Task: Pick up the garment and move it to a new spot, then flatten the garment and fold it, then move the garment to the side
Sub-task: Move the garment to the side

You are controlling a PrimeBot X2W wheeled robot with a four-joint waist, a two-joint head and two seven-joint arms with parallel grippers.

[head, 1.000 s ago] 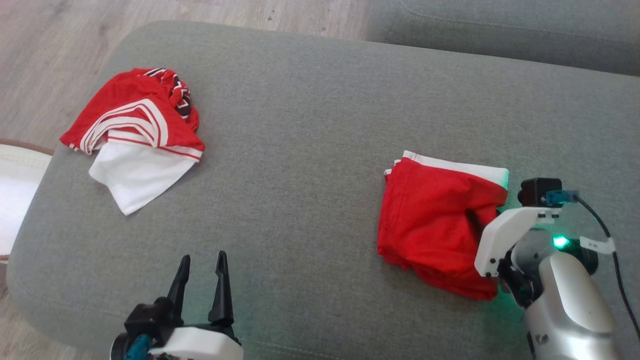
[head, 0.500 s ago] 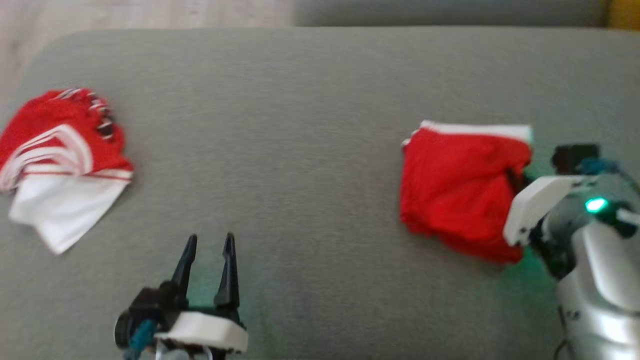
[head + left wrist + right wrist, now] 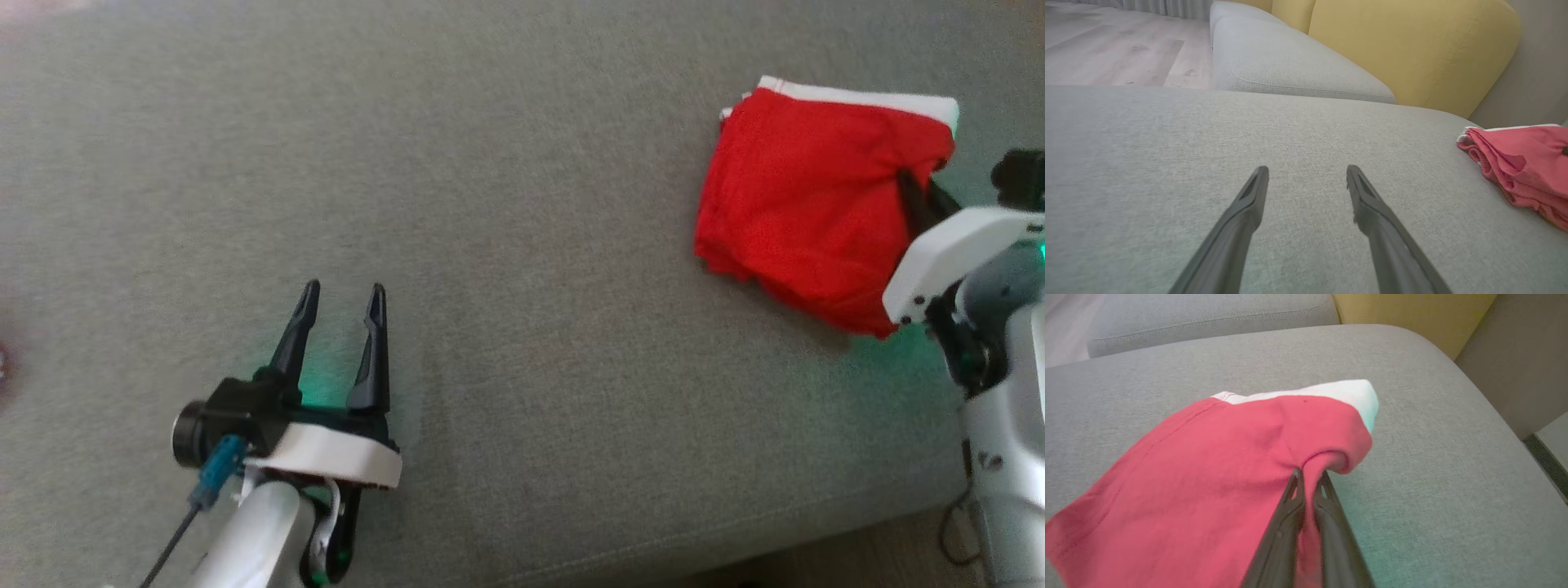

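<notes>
The garment [image 3: 804, 196] is a folded red piece with a white band along its far edge, lying at the upper right of the grey sofa cushion [image 3: 522, 204]. My right gripper [image 3: 908, 181] is shut on a pinch of its right edge; the right wrist view shows red cloth [image 3: 1216, 465] bunched between the closed dark fingers [image 3: 1308, 477]. My left gripper [image 3: 341, 294] stands open at the lower left, above bare cushion with nothing between its fingers [image 3: 1249, 204]. From the left wrist view the garment [image 3: 1523, 163] lies far off to the right.
A second grey seat cushion [image 3: 1290, 61] and yellow back cushions [image 3: 1404, 45] lie beyond. Wood floor [image 3: 1106, 49] shows at the far left, and the cushion's front edge [image 3: 735, 531] runs along the lower right. A dark gap [image 3: 1547, 457] drops off past the cushion's right end.
The head camera has swung right and down, so the other red and white garment at the left has left the view. My right gripper has shut on the folded garment's edge. The left gripper stays open.
</notes>
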